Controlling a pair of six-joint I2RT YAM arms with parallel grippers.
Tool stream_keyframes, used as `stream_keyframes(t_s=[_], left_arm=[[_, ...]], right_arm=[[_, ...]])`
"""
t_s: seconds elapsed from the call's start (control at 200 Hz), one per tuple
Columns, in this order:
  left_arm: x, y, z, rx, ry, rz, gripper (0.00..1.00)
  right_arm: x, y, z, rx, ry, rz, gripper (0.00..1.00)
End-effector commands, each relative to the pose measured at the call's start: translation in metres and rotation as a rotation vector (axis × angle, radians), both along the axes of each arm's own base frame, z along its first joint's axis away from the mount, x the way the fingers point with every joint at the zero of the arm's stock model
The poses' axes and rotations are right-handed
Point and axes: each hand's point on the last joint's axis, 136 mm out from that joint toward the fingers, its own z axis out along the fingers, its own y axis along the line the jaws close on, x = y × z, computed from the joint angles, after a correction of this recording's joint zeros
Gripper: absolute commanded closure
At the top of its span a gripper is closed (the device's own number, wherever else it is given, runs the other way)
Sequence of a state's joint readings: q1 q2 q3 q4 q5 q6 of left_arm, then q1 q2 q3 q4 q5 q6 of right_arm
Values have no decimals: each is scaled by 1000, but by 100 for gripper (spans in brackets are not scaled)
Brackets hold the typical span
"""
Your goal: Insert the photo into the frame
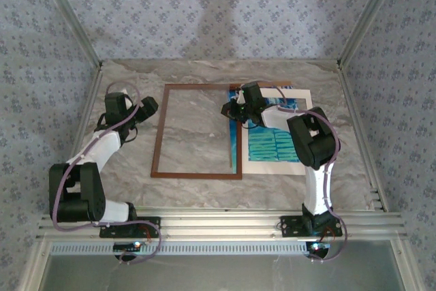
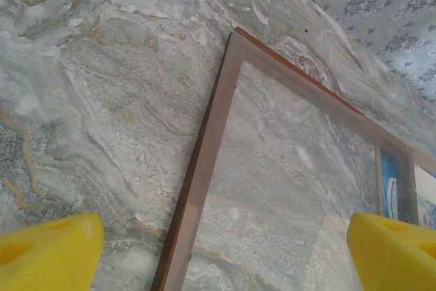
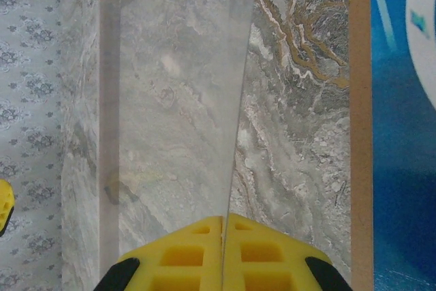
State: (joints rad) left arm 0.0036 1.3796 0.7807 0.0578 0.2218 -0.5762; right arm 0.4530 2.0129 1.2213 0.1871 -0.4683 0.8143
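The reddish-brown frame (image 1: 156,134) lies flat on the marble, its left rail (image 2: 204,168) running between my left gripper's fingers in the left wrist view. My left gripper (image 1: 148,105) (image 2: 221,264) hovers open just left of that rail, holding nothing. At the frame's top right stands my right gripper (image 1: 229,109) (image 3: 223,226), shut on the edge of a clear pane (image 3: 177,100) that tilts up over the frame opening. The blue-teal photo (image 1: 272,146) (image 3: 402,168) lies right of the frame, partly under the right arm; the frame's right rail (image 3: 360,100) borders it.
A white mat border (image 1: 272,167) surrounds the photo. Metal posts and patterned walls (image 1: 41,66) close in the table on three sides. An aluminium rail (image 1: 225,223) with both arm bases runs along the near edge.
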Motion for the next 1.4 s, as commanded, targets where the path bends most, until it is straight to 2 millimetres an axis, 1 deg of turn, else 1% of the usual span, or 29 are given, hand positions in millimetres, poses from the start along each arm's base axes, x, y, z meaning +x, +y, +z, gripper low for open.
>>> stream_keyframes(t_s=[0.0, 0.415, 0.585, 0.74, 1.394], left_arm=[[5, -7, 3, 0, -24, -34, 8], [6, -8, 1, 3, -19, -37, 7], [6, -8, 0, 3, -18, -37, 7], [6, -8, -1, 3, -14, -36, 7], [8, -9, -1, 10, -15, -42, 7]], right_arm=[[-12, 1, -13, -3, 54, 37, 100], [-16, 0, -18, -13, 73, 49, 100], [-14, -5, -19, -19, 71, 40, 100], [-13, -5, -20, -21, 75, 45, 100], [-14, -9, -33, -35, 128, 21, 100]])
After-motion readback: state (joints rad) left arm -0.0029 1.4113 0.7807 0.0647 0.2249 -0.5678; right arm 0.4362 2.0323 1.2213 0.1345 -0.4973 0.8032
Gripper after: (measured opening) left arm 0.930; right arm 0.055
